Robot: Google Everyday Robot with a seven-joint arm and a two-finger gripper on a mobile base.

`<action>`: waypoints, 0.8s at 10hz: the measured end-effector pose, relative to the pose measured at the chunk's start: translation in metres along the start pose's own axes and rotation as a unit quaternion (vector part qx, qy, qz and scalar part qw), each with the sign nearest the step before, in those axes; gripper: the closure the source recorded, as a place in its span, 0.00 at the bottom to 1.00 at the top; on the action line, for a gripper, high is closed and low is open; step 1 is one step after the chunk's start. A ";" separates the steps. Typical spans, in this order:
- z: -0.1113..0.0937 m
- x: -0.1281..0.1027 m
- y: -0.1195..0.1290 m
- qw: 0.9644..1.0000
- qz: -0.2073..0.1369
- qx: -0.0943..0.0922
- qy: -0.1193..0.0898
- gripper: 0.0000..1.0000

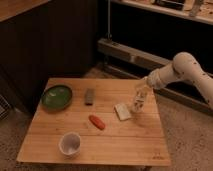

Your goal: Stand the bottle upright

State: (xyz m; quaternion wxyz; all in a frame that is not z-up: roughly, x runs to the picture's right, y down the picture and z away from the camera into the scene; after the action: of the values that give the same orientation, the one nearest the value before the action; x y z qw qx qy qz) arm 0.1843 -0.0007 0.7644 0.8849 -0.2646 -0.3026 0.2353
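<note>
The small clear bottle point(138, 104) with a pale label stands roughly upright near the right edge of the wooden table point(125, 140). My gripper point(142, 90) comes in from the right on the white arm and sits at the bottle's top. A flat white block point(122, 111) lies just left of the bottle. A white cup point(70, 144) stands near the front left.
A green bowl point(56, 96) sits at the back left, a dark grey rectangular object point(90, 95) beside it, and an orange-red carrot-like object point(97, 122) in the middle. Dark cabinets and a low shelf stand behind the table.
</note>
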 end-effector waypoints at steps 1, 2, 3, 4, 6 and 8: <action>0.003 0.000 0.002 1.000 -0.008 -0.002 0.006 0.87; 0.006 0.000 0.003 1.000 -0.018 -0.004 0.016 0.87; 0.008 0.000 0.004 0.999 -0.032 -0.005 0.029 0.86; 0.008 0.002 0.004 0.999 -0.036 -0.005 0.036 0.81; 0.005 -0.001 0.002 0.999 -0.025 -0.004 0.026 0.60; 0.003 0.000 0.004 1.000 -0.022 -0.005 0.022 0.54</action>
State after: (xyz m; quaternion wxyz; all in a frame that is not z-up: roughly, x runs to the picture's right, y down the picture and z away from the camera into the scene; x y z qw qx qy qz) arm 0.1811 0.0032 0.7642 0.8949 -0.2675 -0.2902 0.2084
